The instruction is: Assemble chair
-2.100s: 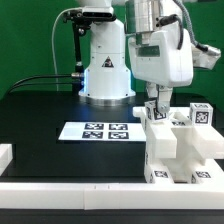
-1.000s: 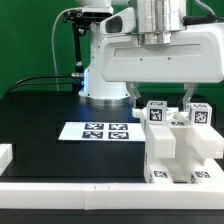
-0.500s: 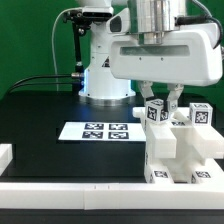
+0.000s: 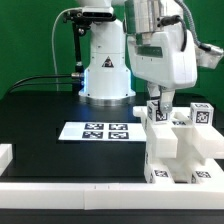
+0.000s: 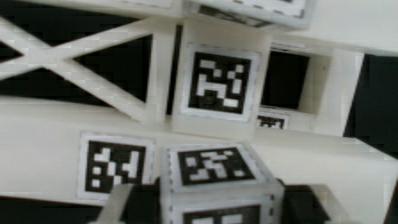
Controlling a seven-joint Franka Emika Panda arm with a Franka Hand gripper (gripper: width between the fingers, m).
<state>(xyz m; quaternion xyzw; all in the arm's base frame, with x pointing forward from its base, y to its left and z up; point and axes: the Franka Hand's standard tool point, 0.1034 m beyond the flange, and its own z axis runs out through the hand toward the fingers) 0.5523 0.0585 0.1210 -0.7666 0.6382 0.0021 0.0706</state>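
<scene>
The chair (image 4: 182, 150) is a partly joined white blocky structure with black-and-white tags, standing at the exterior view's right on the black table. My gripper (image 4: 157, 106) hangs straight above it and is shut on the tagged top of a chunky white leg (image 4: 157, 115) standing upright in the structure. In the wrist view the leg's tagged block (image 5: 214, 180) sits between my gripper (image 5: 217, 207), with dark fingers (image 5: 135, 200) touching both its sides. A second tagged leg top (image 4: 202, 113) stands further to the exterior view's right.
The marker board (image 4: 95, 130) lies flat on the table at the exterior view's left of the chair. The white border rail (image 4: 60, 186) runs along the front edge. The arm's base (image 4: 105, 70) stands behind. A cross-braced chair panel (image 5: 71, 60) fills the wrist view.
My gripper has turned about its vertical axis: it showed its broad side a second ago and now shows its narrow side again. It stays over the same leg top.
</scene>
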